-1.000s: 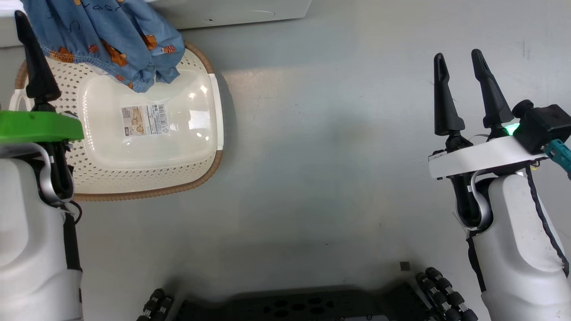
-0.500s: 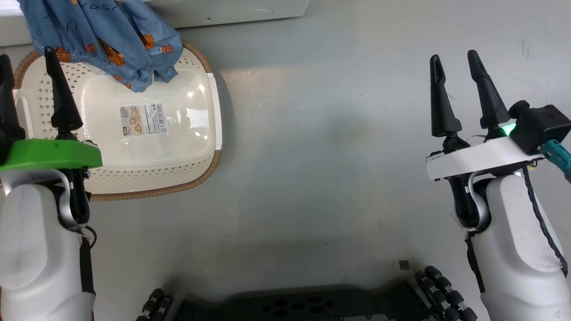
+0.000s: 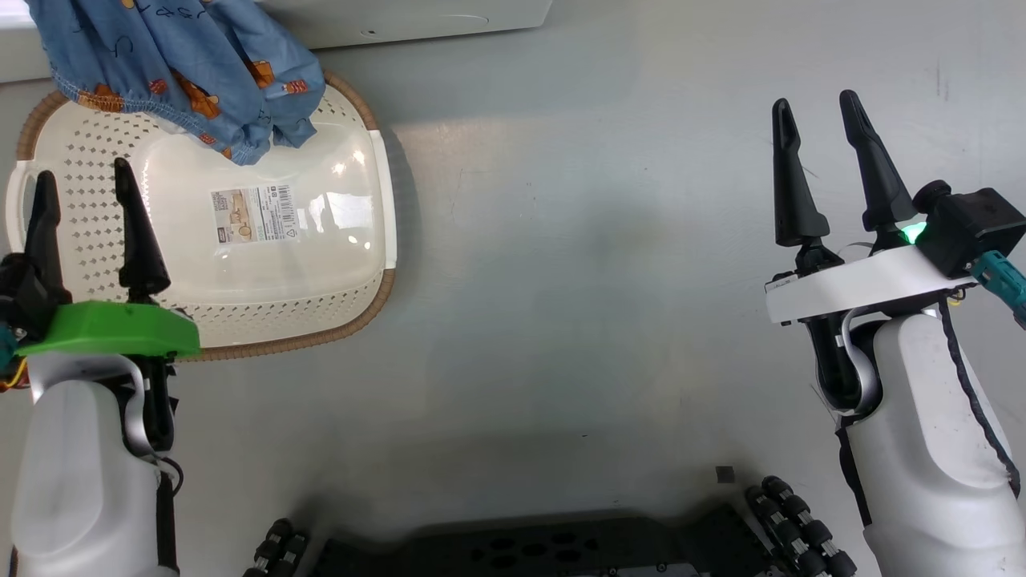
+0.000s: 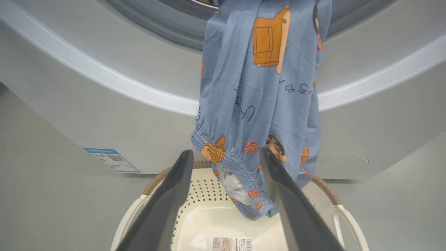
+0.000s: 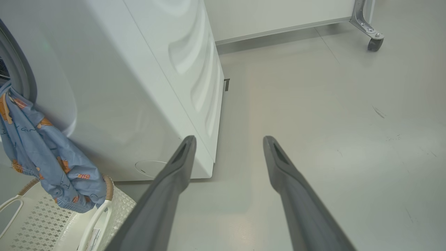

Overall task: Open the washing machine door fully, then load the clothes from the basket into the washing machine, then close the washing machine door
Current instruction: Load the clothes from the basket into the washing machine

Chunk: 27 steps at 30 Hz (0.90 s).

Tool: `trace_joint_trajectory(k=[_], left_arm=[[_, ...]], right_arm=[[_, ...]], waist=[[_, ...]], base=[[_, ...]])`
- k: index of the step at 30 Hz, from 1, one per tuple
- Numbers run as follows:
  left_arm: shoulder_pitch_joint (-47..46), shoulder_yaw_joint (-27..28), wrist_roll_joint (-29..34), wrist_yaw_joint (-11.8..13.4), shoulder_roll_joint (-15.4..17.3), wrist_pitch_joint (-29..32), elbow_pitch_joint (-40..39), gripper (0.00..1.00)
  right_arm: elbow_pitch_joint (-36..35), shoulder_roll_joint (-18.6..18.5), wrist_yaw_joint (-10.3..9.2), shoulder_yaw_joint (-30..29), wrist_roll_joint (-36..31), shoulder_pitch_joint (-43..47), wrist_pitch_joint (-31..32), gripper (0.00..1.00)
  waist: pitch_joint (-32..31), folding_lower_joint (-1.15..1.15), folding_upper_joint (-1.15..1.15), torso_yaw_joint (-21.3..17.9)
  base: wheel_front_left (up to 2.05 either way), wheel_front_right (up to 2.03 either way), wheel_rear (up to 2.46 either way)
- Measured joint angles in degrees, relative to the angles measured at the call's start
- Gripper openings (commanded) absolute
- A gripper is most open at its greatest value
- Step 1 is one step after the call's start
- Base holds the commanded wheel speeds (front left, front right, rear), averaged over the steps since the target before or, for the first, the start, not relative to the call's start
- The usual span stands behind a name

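The clothes, light blue with orange-brown prints, hang out of the washing machine's open drum mouth. Their lower end dangles into the far side of the cream basket on the floor. The basket's bottom shows only its label sticker. My left gripper hovers open over the basket's near-left part, short of the garment, with nothing between its fingers. My right gripper stands open and empty over bare floor, far to the right. The washing machine door is out of view.
The washing machine's white side panel runs back toward a wall. Grey floor lies open to its right. A frame leg with a caster stands at the far right. My own base shows at the bottom edge.
My left gripper has drawn back toward me, from the basket's far-left rim to its near-left part, still open. The right arm and the hanging garment have not moved.
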Motion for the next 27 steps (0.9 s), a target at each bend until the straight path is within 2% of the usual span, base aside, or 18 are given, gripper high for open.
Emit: trace_joint_trajectory(k=[27], left_arm=[[2.5,-0.2,0.3,-0.5,-1.2,0.0,2.2,1.00]], right_arm=[[0.9,-0.2,0.00,0.2,0.0,0.0,0.0,1.00]], waist=[[-1.1,0.00,0.00,-0.4]], base=[[0.00,0.00,0.00]])
